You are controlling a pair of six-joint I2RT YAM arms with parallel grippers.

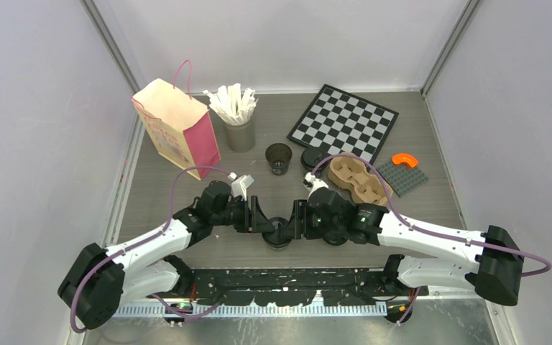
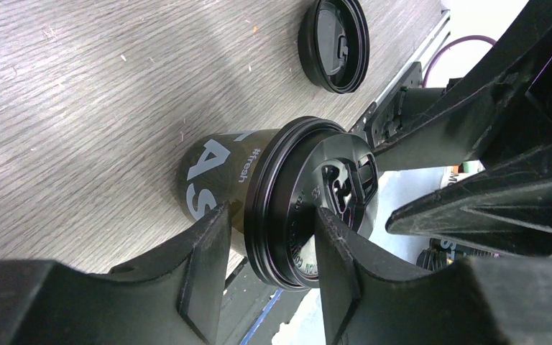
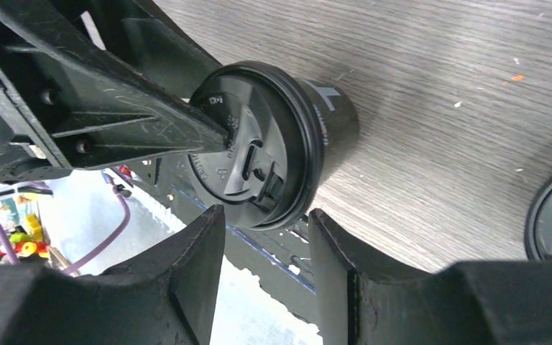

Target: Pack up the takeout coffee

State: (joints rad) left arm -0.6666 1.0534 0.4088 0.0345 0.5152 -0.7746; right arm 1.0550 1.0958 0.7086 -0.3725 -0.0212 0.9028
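Note:
A small black cup point(image 1: 279, 237) with a black lid on it stands near the table's front edge, between my two grippers. My left gripper point(image 1: 266, 226) is gripping the lid, and its fingers straddle the near rim of the lid point(image 2: 287, 180): one fingertip rests on the lid's top, the other lies beside the cup wall point(image 2: 212, 169) below the rim. My right gripper point(image 1: 296, 221) is open and empty. In the right wrist view the lidded cup point(image 3: 259, 154) sits just beyond its fingertips. A second black cup point(image 1: 279, 157) stands open farther back, with a loose black lid point(image 1: 310, 158) beside it.
A brown pulp carrier point(image 1: 359, 180) lies at centre right. A pink paper bag point(image 1: 176, 128) and a grey cup of white stirrers point(image 1: 238, 122) stand at the back left. A chessboard point(image 1: 343, 123) and a grey plate with an orange piece point(image 1: 401, 172) lie at the back right.

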